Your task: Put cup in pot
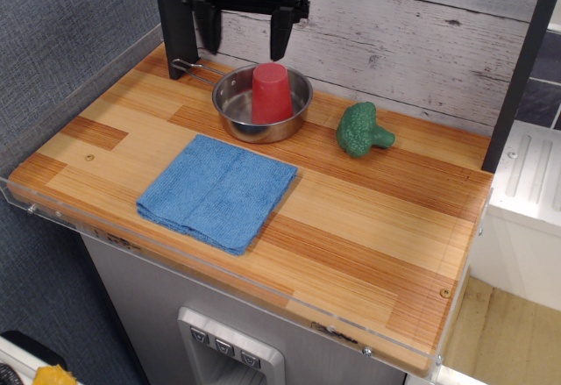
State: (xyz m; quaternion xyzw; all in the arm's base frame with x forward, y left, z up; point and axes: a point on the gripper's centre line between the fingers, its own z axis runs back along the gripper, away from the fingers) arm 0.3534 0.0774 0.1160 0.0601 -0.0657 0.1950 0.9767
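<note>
Black gripper: fingers spread apart, nothing held, positioned above pot | plain red tapered plastic cup: seen standing upside down inside shiny round stainless-steel pot | pot: placed on wooden countertop

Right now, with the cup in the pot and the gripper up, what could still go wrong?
1. The cup stands upside down in the pot, well above the rim; a low sideways pass by the open gripper might tip it out.
2. The gripper hangs close to the dark post; swinging that way could strike it.
3. The pot's handle sticks out below the gripper; descending there could snag it.
</note>
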